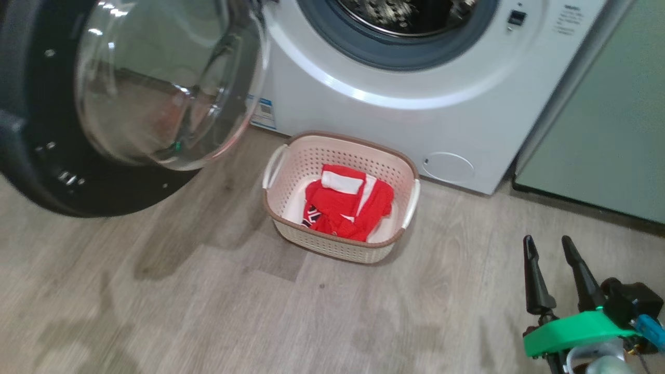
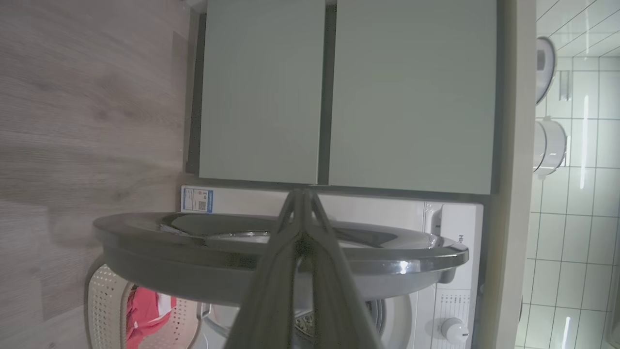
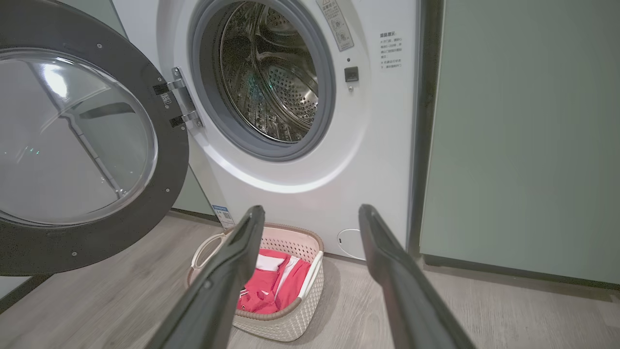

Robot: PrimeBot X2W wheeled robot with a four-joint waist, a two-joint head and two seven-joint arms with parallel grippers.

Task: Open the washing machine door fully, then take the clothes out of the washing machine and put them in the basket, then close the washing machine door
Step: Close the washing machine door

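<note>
The clothes [image 1: 345,208] lie in the basket [image 1: 340,249] at the washing machine's [image 1: 415,119] 6 o'clock, so closing seems next. The door [image 1: 31,130] stands open at 9 o'clock. The left hand [image 2: 302,194], fingers pressed together, should push it. The right hand [image 1: 547,240] is spread and empty.

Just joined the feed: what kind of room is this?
Likely a home laundry corner: a front-loading washing machine beside pale green cabinets, a basket on wood-look flooring, white wall tiles.

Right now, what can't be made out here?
- Lower front of the drum, right wrist view: hidden behind the gasket.
- Whether the left gripper touches the door, left wrist view: its fingers cover the rim.
- Printed text on the washing machine, head view: blurred and too small.
</note>
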